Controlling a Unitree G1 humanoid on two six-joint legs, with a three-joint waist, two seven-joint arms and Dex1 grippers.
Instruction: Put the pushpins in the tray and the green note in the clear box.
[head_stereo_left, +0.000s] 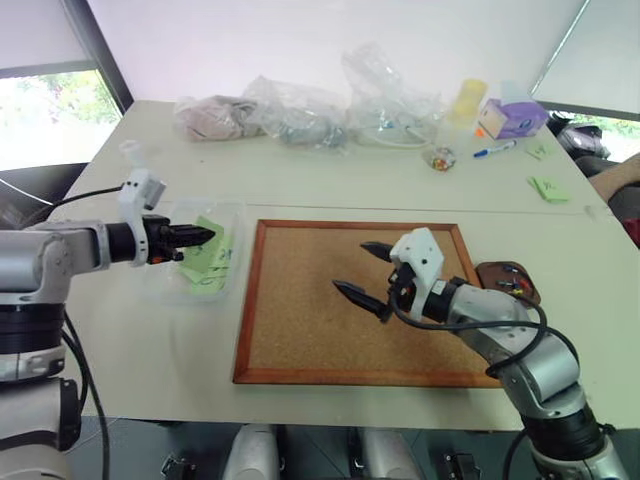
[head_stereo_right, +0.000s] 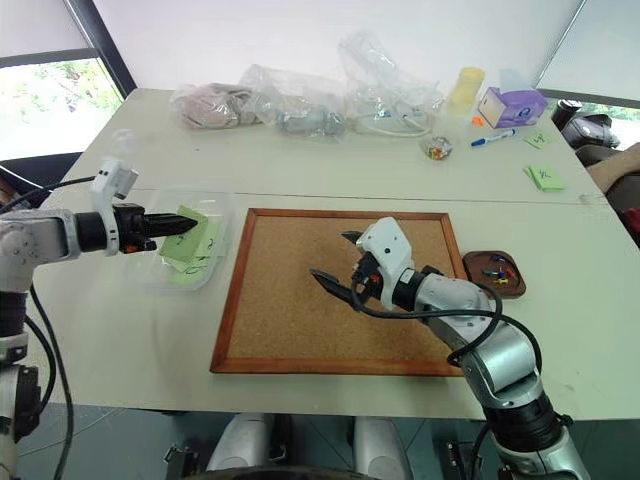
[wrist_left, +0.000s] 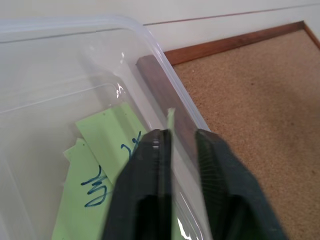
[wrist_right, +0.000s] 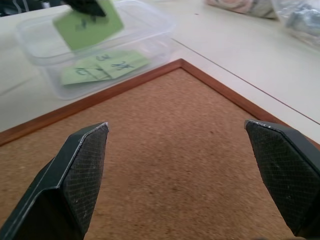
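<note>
- My left gripper (head_stereo_right: 190, 226) hangs over the clear box (head_stereo_right: 222, 252), fingers parted slightly — the green note (wrist_right: 88, 22) against one finger.
- My right gripper (head_stereo_right: 335, 260) gapes wide over the corkboard (head_stereo_right: 300, 310).

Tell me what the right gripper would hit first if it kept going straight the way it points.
Probably the clear box beyond the corkboard's corner; the open right gripper aims over the cork toward it. Depth is uncertain, so it may graze the wooden frame first.
</note>
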